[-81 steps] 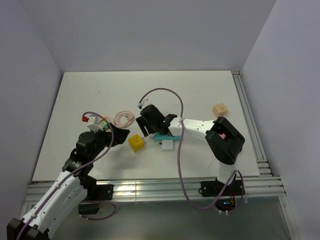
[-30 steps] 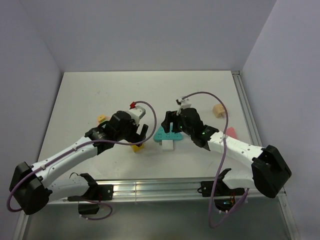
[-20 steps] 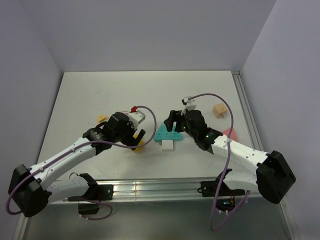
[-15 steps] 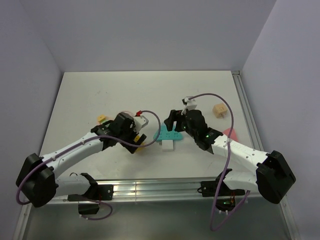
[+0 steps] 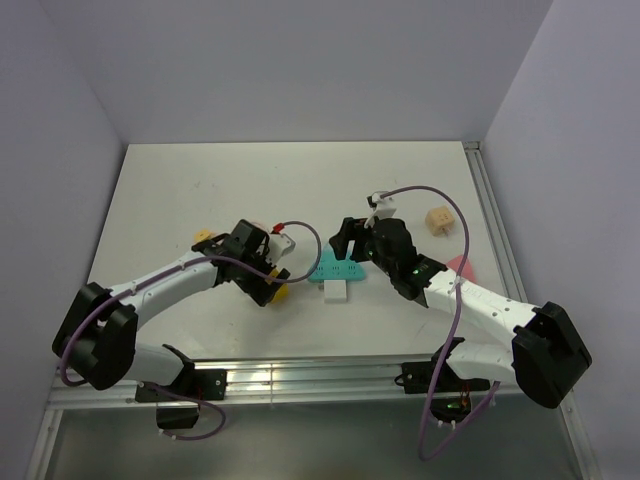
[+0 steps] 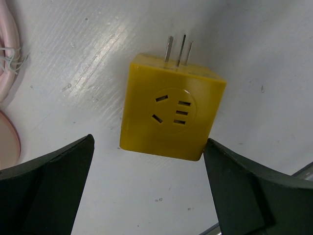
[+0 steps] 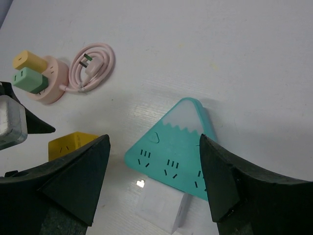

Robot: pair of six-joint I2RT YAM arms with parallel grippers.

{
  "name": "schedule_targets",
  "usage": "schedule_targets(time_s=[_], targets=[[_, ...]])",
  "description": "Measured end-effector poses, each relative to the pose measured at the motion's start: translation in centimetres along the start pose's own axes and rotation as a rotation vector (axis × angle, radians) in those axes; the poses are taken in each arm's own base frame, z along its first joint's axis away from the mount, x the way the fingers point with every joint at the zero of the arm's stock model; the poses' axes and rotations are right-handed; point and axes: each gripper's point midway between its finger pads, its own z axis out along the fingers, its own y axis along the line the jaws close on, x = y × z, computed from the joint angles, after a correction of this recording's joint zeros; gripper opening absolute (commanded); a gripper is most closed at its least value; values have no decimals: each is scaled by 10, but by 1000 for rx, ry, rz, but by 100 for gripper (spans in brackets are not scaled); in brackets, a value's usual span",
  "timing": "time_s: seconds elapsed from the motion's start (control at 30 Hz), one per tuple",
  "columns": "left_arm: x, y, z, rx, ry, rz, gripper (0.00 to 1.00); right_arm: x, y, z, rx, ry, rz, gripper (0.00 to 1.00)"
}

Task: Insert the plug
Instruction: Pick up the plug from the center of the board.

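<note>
The left fingers (image 6: 44,196) are spread wide, straddling the yellow cube (image 6: 171,117). The right fingers (image 7: 73,181) are spread above the teal socket block (image 7: 171,152). The mint-green plug (image 7: 29,81) sits ungrasped on a pink disc (image 7: 46,93), further left. The left fingers are about to close on the cube, itself a plug.

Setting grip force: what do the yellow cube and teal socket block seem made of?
Yellow cube: smooth, slightly glossy hard plastic; its three prongs look like bare metal. Teal socket block: probably matte moulded plastic, translucent white at its peak.

No words or numbers can be read on anything here (the yellow cube (image 6: 171,115) and the teal strip (image 7: 173,147) show only plug holes).
</note>
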Motion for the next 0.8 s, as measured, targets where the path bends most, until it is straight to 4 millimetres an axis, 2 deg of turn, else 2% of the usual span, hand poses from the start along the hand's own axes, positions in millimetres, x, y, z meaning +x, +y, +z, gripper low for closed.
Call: schedule_targets(time_s=[0.33,0.43,0.47,0.57,0.8], targets=[[-9,-6,7,56,-15,2,97,-2,0,0,-6,-3,10,80],[-9,-8,13,76,6,-4,85,0,-1,0,-4,-1,11,80],[-10,-9,16,81,13,-6,69,0,-1,0,-4,1,11,80],[-11,-8,21,83,29,-10,42,0,-2,1,-1,0,12,80],[-13,-7,17,78,18,-8,22,2,-6,2,8,6,14,80]])
